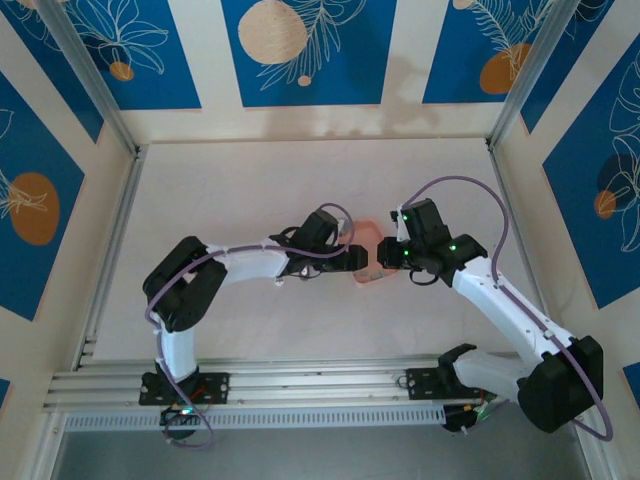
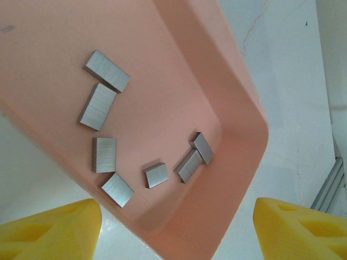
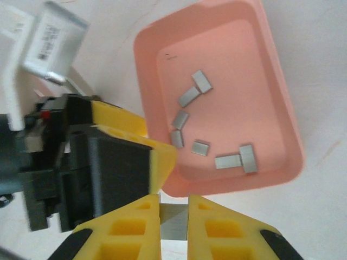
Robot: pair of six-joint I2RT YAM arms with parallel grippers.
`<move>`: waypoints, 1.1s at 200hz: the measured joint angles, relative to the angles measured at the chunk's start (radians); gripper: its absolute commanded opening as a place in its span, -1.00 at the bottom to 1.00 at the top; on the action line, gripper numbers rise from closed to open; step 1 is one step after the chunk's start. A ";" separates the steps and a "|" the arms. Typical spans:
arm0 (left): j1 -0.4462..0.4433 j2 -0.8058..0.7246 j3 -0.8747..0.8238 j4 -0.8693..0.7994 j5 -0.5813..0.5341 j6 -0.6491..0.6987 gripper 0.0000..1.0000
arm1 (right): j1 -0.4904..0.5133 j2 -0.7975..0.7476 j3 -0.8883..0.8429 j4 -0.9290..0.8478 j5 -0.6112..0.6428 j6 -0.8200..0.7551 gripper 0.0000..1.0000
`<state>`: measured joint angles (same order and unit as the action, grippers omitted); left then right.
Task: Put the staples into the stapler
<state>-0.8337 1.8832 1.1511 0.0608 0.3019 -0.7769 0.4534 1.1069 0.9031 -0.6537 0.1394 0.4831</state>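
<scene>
The salmon-pink tray (image 1: 369, 236) lies mid-table between both arms. Several small grey staple strips (image 2: 107, 71) are scattered on its floor (image 2: 179, 70). My left gripper (image 2: 176, 230) hangs open over the tray's near corner, its yellow fingertips (image 2: 54, 227) wide apart and holding nothing. In the right wrist view the tray (image 3: 244, 65) holds loose strips (image 3: 202, 81), and my right gripper (image 3: 174, 216) is shut on one grey staple strip (image 3: 173, 223) just outside the tray's rim. The left gripper's yellow finger (image 3: 160, 154) sits close beside it. I cannot make out the stapler.
Both grippers (image 1: 372, 260) nearly touch at the tray's near side. White tabletop (image 1: 270, 190) spreads around them, bounded by patterned walls, a metal rail (image 1: 110, 260) on the left and an aluminium rail (image 1: 300, 382) at the near edge.
</scene>
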 measured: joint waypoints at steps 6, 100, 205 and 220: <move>0.003 -0.011 -0.003 0.001 -0.005 0.010 0.48 | 0.011 0.000 0.000 -0.008 0.013 0.008 -0.70; 0.178 -0.550 -0.379 0.045 -0.144 0.097 0.54 | 0.302 0.231 0.138 0.010 0.204 0.114 -0.72; 0.317 -0.882 -0.744 0.089 -0.392 0.217 0.62 | 0.510 0.692 0.429 0.037 0.319 0.268 -0.73; 0.318 -0.893 -0.769 0.099 -0.416 0.231 0.63 | 0.519 0.730 0.450 0.036 0.327 0.288 -0.73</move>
<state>-0.5159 0.9905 0.3817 0.1596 -0.1143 -0.5457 0.9726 1.8370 1.3529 -0.6174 0.4660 0.7715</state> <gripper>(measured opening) 0.811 0.138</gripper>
